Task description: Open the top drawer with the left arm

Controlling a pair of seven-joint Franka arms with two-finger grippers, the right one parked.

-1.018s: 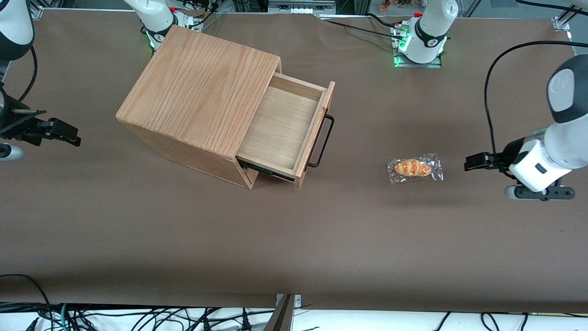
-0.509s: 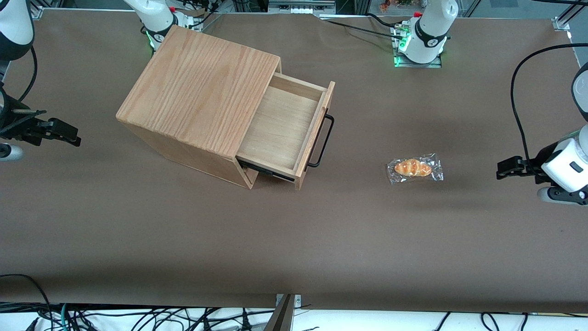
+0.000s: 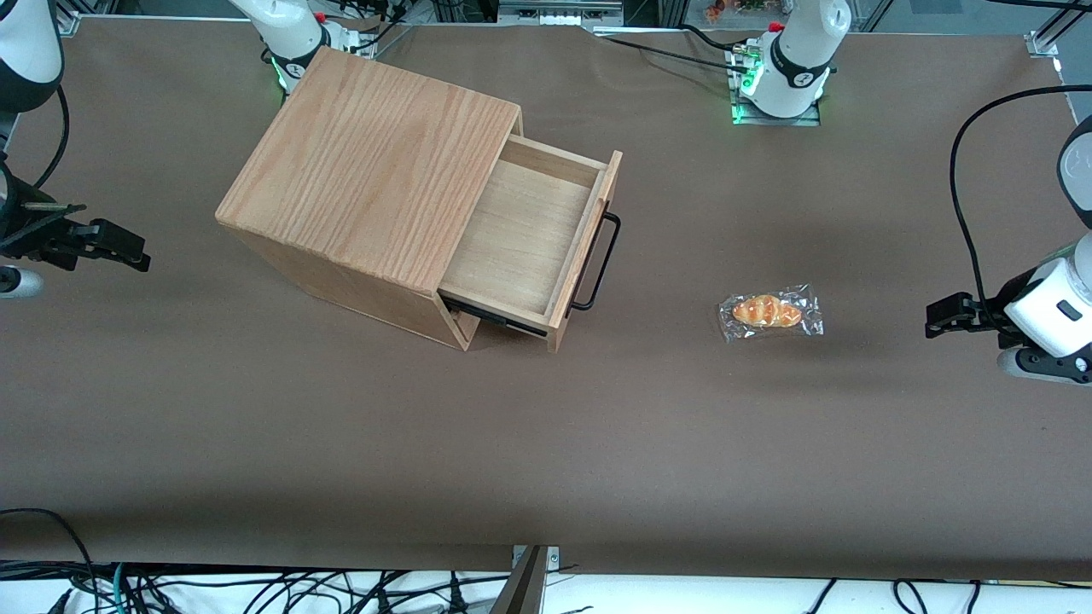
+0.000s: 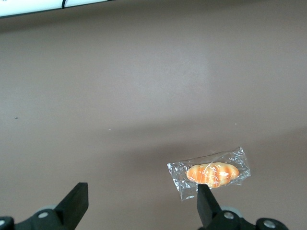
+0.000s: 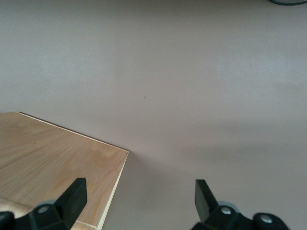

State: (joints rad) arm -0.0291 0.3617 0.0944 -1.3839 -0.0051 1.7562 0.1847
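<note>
- Since the earlier frame the left arm (image 3: 1054, 311) has drawn back toward its own end of the bench (image 3: 546, 443); drawer and box unchanged.
- End effector (image 4: 141, 203) spread wide, holding nothing, hovering above the brown bench cover near a wrapped bread roll (image 3: 769, 312).
- Top drawer (image 3: 529, 239) stands pulled out of the oak box (image 3: 367, 170), handle (image 3: 599, 260) at 3 o'clock of the box, roll well apart from it.
- Cables (image 3: 256, 588) trail along the bench's near edge.

A light-wood box top (image 5: 53, 158) lies on the bare brown table (image 5: 201, 81).

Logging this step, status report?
Gripper open, holding nothing, at working arm's end of the table. Top drawer pulled out, handle free. Wrapped bread between gripper and drawer.
</note>
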